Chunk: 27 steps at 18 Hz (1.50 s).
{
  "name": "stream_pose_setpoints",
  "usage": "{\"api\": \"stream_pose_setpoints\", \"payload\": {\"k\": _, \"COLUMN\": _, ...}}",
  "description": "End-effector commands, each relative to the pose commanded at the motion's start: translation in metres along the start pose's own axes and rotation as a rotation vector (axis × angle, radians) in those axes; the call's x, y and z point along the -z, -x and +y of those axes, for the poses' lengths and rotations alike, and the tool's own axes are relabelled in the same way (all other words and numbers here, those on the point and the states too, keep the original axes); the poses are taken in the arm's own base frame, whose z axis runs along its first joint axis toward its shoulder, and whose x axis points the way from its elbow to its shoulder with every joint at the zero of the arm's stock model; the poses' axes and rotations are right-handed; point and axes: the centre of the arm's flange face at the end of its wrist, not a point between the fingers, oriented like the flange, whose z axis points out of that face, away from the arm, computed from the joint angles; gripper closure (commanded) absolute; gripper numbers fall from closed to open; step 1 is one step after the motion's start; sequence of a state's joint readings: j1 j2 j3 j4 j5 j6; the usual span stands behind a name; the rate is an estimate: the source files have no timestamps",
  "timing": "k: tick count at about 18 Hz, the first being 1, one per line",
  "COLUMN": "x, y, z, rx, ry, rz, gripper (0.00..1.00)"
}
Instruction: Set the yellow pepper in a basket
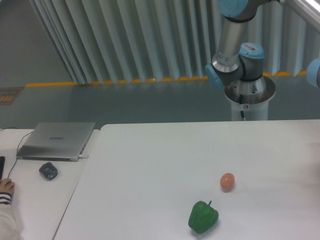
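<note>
Across the lower part of the view, a wide white desk (150, 165), with far edge running straight from left to right. Behind that far edge, toward the right corner, a grey robot arm (231, 45) with light blue joints, rising from a round metal base (248, 95) and leaving the picture at the top. At the right border, only a piece of another blue joint (315, 72). Gripper outside the camera's view, so cannot tell whether fingers are released, clenched or grasping something. Yellow pepper also outside the view; cannot tell where it is. Against the left edge of the white desk, a second side desk (30, 200), a little greyer. On its far part, a closed silver laptop (57, 140), close to the border between both desks, with a thin cable at its left side. Near the front edge of the white desk, right of the middle, a green pepper (203, 217) with dark short stem pointing up. Just beyond it and slightly to the right, apart from it, a small orange-pink egg-shaped thing (227, 181). In front of the laptop, a small dark rounded object (48, 171). At the left edge of the side desk, part of a person's hand (6, 187) with a striped cuff.
</note>
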State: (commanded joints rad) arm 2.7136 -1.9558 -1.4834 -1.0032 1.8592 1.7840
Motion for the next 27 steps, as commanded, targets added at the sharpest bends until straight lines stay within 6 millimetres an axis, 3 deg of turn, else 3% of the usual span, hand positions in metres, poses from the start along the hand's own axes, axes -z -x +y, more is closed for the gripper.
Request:
{"api": "stream_pose_setpoints", "payload": {"k": 10, "x": 0.006, "y": -0.002, "z": -0.004, "rx": 0.008, "ry": -0.008, "rz": -0.008, "gripper": 0.00}}
{"api": "stream_pose_setpoints", "payload": {"k": 15, "x": 0.013, "y": -0.002, "z": -0.019, "rx": -0.013, "ry": -0.047, "rz": -0.020, "gripper": 0.00}}
{"api": "stream_pose_setpoints", "payload": {"k": 21, "x": 0.032, "y": -0.005, "z": -0.046, "rx": -0.055, "ry": -0.055, "rz": -0.034, "gripper": 0.00}}
{"api": "stream_pose_setpoints", "payload": {"k": 24, "x": 0.044, "y": -0.012, "z": -0.050, "rx": -0.076, "ry": -0.065, "rz": 0.001, "gripper": 0.00}}
{"api": "stream_pose_setpoints", "payload": {"k": 27, "x": 0.052, "y": -0.017, "z": -0.069, "rx": -0.115, "ry": -0.077, "rz": 0.021, "gripper": 0.00}}
